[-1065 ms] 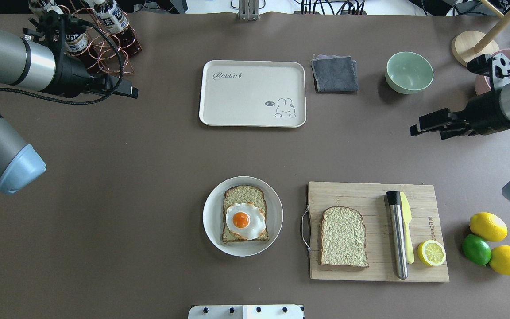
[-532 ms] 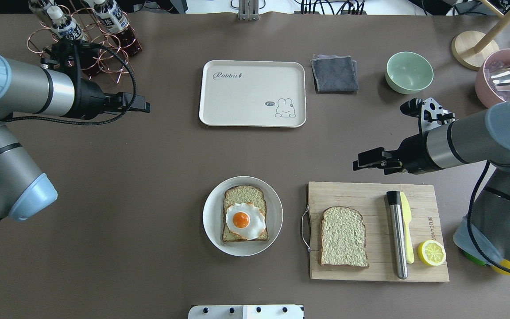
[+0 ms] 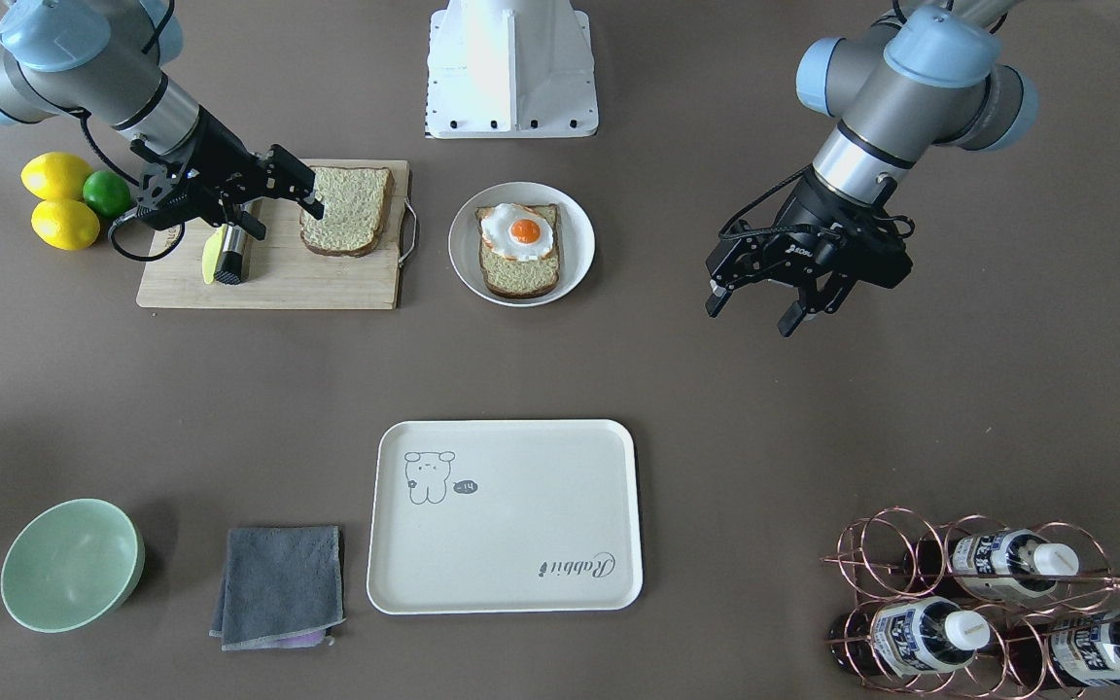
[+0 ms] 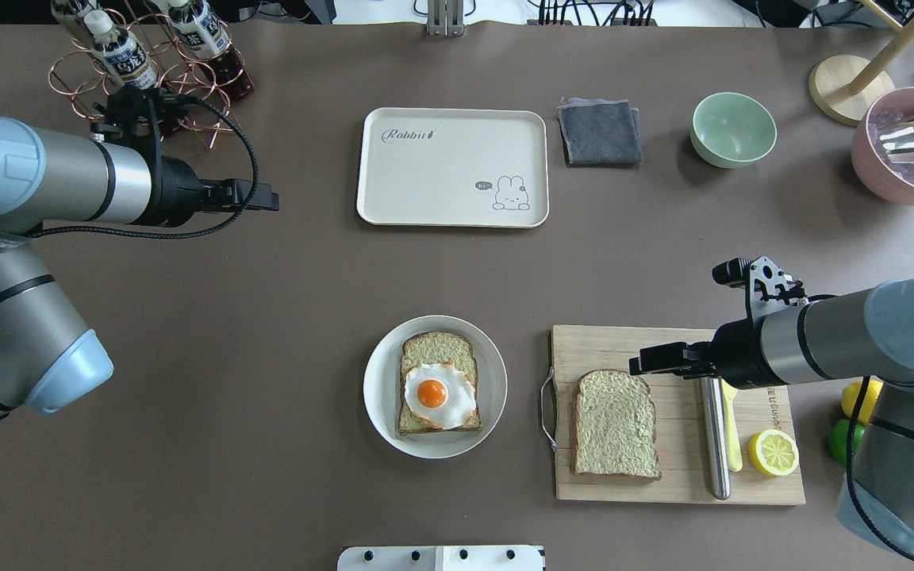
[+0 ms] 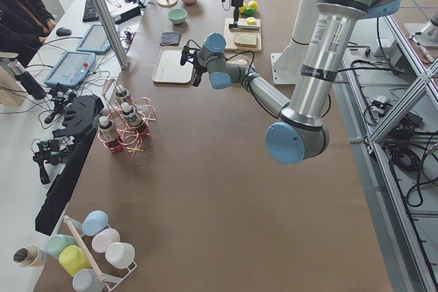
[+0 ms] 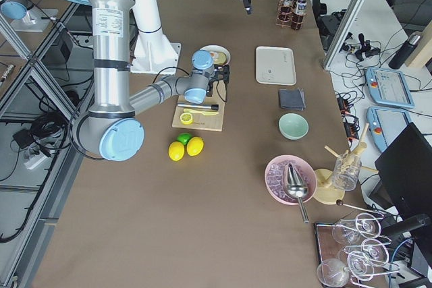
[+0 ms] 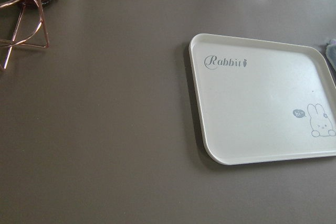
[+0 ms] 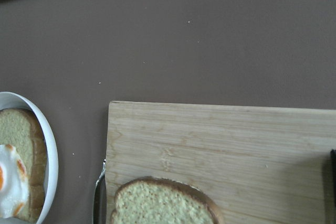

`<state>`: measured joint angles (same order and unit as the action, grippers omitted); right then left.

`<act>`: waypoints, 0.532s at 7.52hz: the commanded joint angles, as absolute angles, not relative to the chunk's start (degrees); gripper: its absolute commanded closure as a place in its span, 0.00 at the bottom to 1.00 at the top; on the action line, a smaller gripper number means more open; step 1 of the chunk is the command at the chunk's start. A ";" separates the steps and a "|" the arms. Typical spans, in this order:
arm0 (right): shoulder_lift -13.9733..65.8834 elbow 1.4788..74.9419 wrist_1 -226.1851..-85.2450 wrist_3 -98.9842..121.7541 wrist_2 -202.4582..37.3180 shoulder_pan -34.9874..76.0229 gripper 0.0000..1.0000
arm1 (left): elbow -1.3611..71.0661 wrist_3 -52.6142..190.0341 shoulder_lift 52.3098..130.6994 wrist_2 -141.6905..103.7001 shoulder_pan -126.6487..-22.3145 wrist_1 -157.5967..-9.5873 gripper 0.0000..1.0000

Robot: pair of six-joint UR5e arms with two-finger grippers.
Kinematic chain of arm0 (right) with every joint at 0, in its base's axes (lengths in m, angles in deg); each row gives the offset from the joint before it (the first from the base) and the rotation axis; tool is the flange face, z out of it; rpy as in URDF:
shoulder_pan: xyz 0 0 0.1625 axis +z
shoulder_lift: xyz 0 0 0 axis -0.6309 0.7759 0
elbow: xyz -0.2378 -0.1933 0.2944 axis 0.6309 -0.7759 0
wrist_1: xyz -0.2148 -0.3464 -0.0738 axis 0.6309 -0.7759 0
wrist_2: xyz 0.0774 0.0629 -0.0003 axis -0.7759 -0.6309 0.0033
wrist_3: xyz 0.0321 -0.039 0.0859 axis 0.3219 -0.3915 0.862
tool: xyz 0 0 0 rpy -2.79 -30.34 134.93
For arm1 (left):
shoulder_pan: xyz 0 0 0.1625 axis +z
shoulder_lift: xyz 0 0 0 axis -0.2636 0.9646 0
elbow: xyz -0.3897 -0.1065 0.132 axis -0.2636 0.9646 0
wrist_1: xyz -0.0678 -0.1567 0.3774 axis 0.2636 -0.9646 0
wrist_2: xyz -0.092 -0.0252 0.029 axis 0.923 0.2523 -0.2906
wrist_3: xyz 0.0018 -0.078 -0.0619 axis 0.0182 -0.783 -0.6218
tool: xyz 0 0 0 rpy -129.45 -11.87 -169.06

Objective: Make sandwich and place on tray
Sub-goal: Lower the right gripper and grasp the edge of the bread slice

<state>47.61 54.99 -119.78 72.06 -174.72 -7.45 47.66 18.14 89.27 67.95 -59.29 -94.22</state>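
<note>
The loose bread slice (image 4: 614, 424) lies lengthwise, dome away from the robot (tray (image 4: 451, 167) crosswise); left tool (image 3: 751, 318) and right tool (image 3: 286, 221) gape.

Robotics lab. Two industrial robot arms (image 5: 321, 52) rise from a white pedestal (image 3: 511, 68) beside a long, brown-covered table (image 4: 266, 277). Aluminium frame posts (image 5: 102, 15), teach pendants (image 6: 382, 85) and loose cables (image 5: 404, 158) surround it. A person (image 5: 20, 5) in dark clothes is at a side desk.
</note>
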 commanded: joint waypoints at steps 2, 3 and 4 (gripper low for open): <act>51.33 54.81 -114.74 76.96 -168.37 -13.87 0.00 | 47.77 18.14 89.31 67.93 -58.71 -94.23 0.03; 50.90 54.81 -114.74 77.41 -166.79 -15.46 0.00 | 47.77 18.22 89.23 67.93 -58.70 -94.31 0.03; 50.98 54.64 -114.91 77.41 -164.86 -17.04 0.00 | 47.77 18.31 89.14 67.93 -58.70 -94.23 0.03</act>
